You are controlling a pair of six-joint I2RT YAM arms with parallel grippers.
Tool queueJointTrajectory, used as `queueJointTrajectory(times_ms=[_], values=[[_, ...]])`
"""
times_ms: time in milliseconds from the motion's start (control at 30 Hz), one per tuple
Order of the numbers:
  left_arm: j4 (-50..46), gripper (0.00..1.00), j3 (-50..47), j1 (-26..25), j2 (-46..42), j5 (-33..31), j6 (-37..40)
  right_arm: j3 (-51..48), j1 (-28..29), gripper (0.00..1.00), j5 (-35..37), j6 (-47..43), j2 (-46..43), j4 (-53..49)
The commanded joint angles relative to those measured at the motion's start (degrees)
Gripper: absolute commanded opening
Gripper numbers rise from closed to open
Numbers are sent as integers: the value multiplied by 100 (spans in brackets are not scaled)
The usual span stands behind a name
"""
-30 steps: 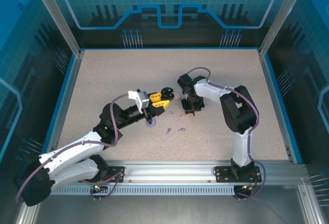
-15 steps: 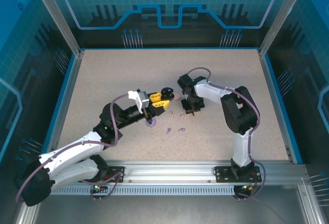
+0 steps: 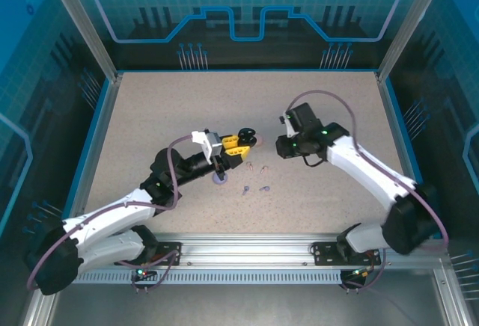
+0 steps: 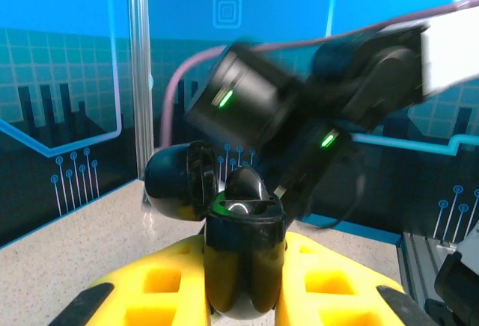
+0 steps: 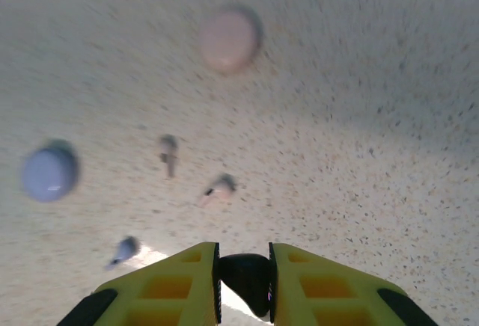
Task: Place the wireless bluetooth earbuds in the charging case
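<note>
My left gripper (image 3: 238, 145) (image 4: 244, 296) is shut on a black charging case (image 3: 245, 134) (image 4: 243, 255), held upright between the yellow fingers. Its lid (image 4: 174, 184) hangs open to the left, and one black earbud (image 4: 245, 186) sits in the case. My right gripper (image 3: 285, 148) (image 5: 244, 288) hovers above the table, right of the case, shut on the other black earbud (image 5: 245, 280). Two pink earbuds (image 5: 168, 150) (image 5: 219, 188) (image 3: 251, 167) and lilac earbuds (image 5: 124, 249) (image 3: 245, 189) (image 3: 263, 188) lie loose on the table.
A closed pink case (image 5: 229, 40) (image 3: 257, 140) lies just beyond the black one. A closed lilac case (image 5: 49, 173) (image 3: 220, 179) rests under the left wrist. The right arm's wrist (image 4: 247, 102) looms close behind the held case. Blue walls ring the speckled table (image 3: 337, 191).
My right arm has risen off the table and swung right, carrying the black earbud. The left gripper and the black case have shifted slightly.
</note>
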Motion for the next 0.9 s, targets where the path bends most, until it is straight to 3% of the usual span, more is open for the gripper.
queueJointTrajectory(times_ms=[0,333,633,867], values=[[429,3,157,-62,221,107,-176,-114,-38,22,-511,45,-869,346],[1135,2,358,-80,997,315,-446,59,286,22,-1328,363,-2349,1075],[1313,2,395,-106,1232,359,-475,419,1525,22,-496,145,-2096,1495],[1317,2,351,-106,1191,346,-479,552,1775,22,-124,-48,-1843,1579]])
